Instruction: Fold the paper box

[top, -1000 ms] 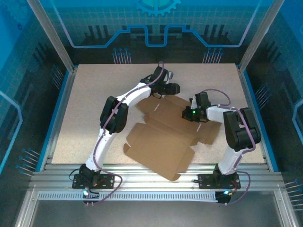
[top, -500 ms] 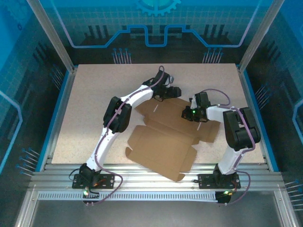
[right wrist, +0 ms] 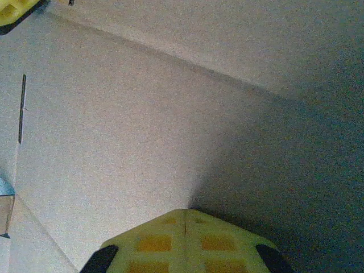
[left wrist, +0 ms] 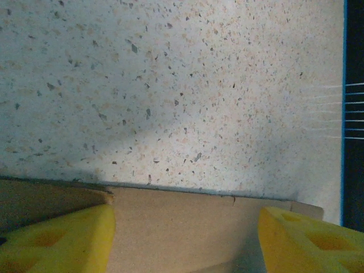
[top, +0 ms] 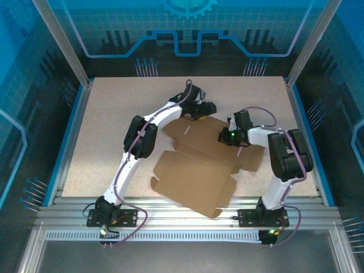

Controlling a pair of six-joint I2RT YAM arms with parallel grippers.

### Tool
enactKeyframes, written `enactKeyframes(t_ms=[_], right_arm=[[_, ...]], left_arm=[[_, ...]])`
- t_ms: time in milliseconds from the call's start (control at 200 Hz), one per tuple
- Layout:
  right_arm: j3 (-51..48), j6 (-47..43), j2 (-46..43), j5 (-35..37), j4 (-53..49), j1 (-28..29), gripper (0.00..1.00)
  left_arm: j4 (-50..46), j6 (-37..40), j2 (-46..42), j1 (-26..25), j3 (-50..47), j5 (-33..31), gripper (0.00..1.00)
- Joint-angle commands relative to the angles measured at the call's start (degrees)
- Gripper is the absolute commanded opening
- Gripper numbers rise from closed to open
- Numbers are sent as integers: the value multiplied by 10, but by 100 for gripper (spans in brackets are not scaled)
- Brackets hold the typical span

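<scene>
Speckled table (top: 108,119) beneath flat paper box (top: 193,177)

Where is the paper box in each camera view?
Top external: paper box lies flat mid-table, between the two arms.
Left wrist: its far edge runs along the bottom, between the yellow fingers.
Right wrist: a panel with a thin slot spans left and centre.
Shared landmark: the left end effector at the box's far edge; its yellow tip sits top-left in the right wrist view.
</scene>
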Motion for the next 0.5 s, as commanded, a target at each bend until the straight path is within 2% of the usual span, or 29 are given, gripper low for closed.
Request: enactKeyframes(t_ms=[0,285,495], right_arm=[[7,4,10,4,-31,13,0],[17,6,15,11,-41,31,0],[27,-2,13,14,-53,39,0]], left_arm=[[-44,-28,38,12,-5,12,69],[-137,-1,40,11,20,-32,67],[-38,11,-57,18,-49,-14,67]])
